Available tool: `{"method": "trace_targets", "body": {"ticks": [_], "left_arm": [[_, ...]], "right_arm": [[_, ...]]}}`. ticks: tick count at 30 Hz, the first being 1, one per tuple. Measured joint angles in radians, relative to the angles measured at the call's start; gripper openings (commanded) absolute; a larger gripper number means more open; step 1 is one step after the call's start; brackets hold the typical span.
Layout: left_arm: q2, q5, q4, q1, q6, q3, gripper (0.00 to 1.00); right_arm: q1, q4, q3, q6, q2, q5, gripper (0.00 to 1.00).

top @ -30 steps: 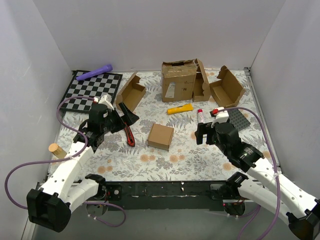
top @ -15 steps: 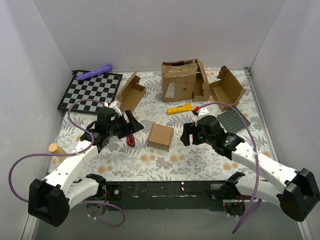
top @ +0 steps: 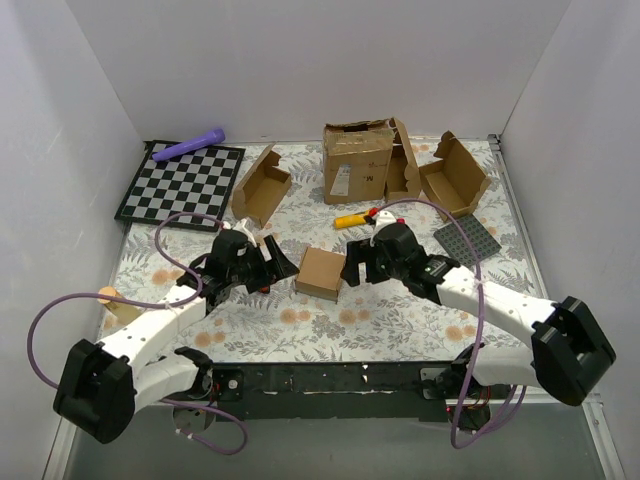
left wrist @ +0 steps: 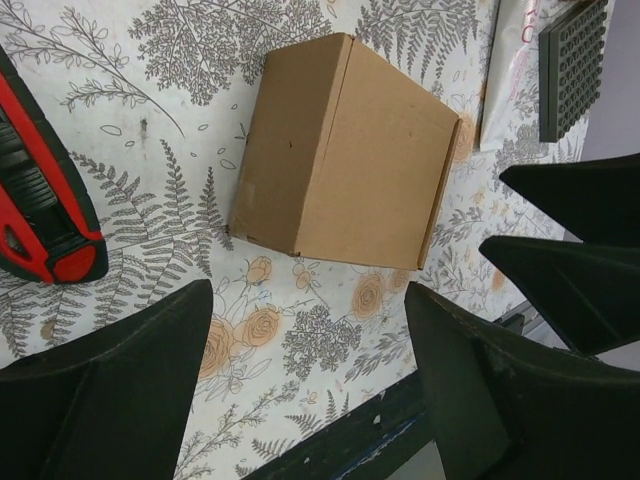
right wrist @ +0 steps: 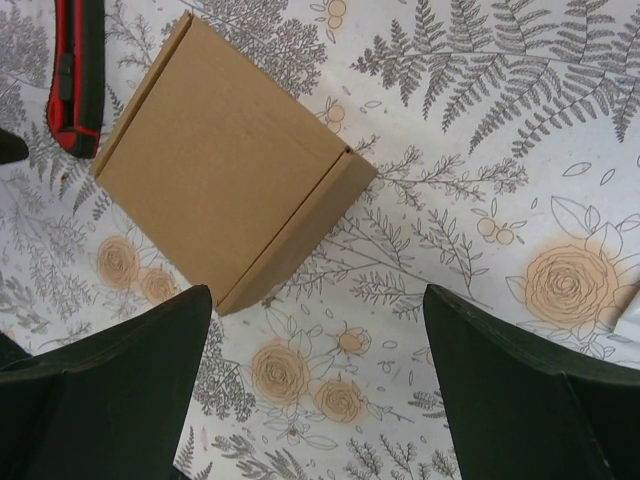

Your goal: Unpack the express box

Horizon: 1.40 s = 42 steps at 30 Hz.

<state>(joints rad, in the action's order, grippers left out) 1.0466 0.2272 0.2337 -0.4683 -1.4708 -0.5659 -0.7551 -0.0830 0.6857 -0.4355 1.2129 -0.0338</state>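
The closed box (top: 321, 273) lies between them: left gripper (top: 283, 266) just to its left, right gripper (top: 351, 270) just to its right, both spread apart, equally near.

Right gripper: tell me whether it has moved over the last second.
Yes. The right gripper has swung left, away from the grey studded plate, and now hangs open just right of the express box, which has not shifted.

Plain white walls (top: 300, 60) enclose a bench (top: 385, 325) covered by a pale floral-print cloth (top: 250, 335), evenly lit.
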Motion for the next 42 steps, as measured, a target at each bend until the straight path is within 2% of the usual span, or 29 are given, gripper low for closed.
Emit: {"method": "trace_targets", "body": {"ticks": [8, 18, 21, 22, 23, 25, 28, 30, 33, 34, 42], "left_arm": [[0.072, -0.045, -0.041, -0.030, -0.029, -0.002, 0.84], [0.175, -0.061, -0.104, -0.032, -0.034, -0.024, 0.70], [0.172, -0.079, -0.116, -0.032, -0.038, -0.024, 0.61], [0.167, -0.085, -0.119, -0.032, -0.042, -0.024, 0.47], [0.161, -0.092, -0.123, -0.032, -0.045, -0.024, 0.36], [0.151, -0.110, -0.133, -0.032, -0.056, -0.024, 0.22], [0.151, -0.144, -0.133, -0.032, -0.048, -0.024, 0.14], [0.167, -0.163, -0.123, -0.032, -0.043, -0.026, 0.06], [0.227, -0.180, -0.108, -0.032, -0.033, -0.045, 0.00], [0.246, -0.182, -0.106, -0.032, -0.031, -0.051, 0.00], [0.341, -0.182, -0.103, -0.032, -0.007, -0.066, 0.00]], "right_arm": [[0.000, 0.049, 0.059, -0.029, 0.118, 0.002, 0.92], [0.002, 0.097, 0.054, -0.070, 0.119, 0.038, 0.82], [0.002, 0.116, -0.002, -0.087, 0.065, 0.038, 0.73], [0.002, 0.127, -0.038, -0.093, 0.034, 0.037, 0.60], [0.002, 0.127, -0.061, -0.097, 0.015, 0.038, 0.54], [0.002, 0.129, -0.102, -0.108, -0.007, 0.038, 0.41], [0.002, 0.122, -0.128, -0.118, -0.003, 0.038, 0.38], [0.002, 0.127, -0.128, -0.122, 0.007, 0.039, 0.34], [0.002, 0.138, -0.128, -0.122, 0.026, 0.045, 0.28], [0.002, 0.142, -0.128, -0.122, 0.033, 0.048, 0.21], [0.002, 0.190, -0.128, -0.126, 0.117, 0.087, 0.08]]}}
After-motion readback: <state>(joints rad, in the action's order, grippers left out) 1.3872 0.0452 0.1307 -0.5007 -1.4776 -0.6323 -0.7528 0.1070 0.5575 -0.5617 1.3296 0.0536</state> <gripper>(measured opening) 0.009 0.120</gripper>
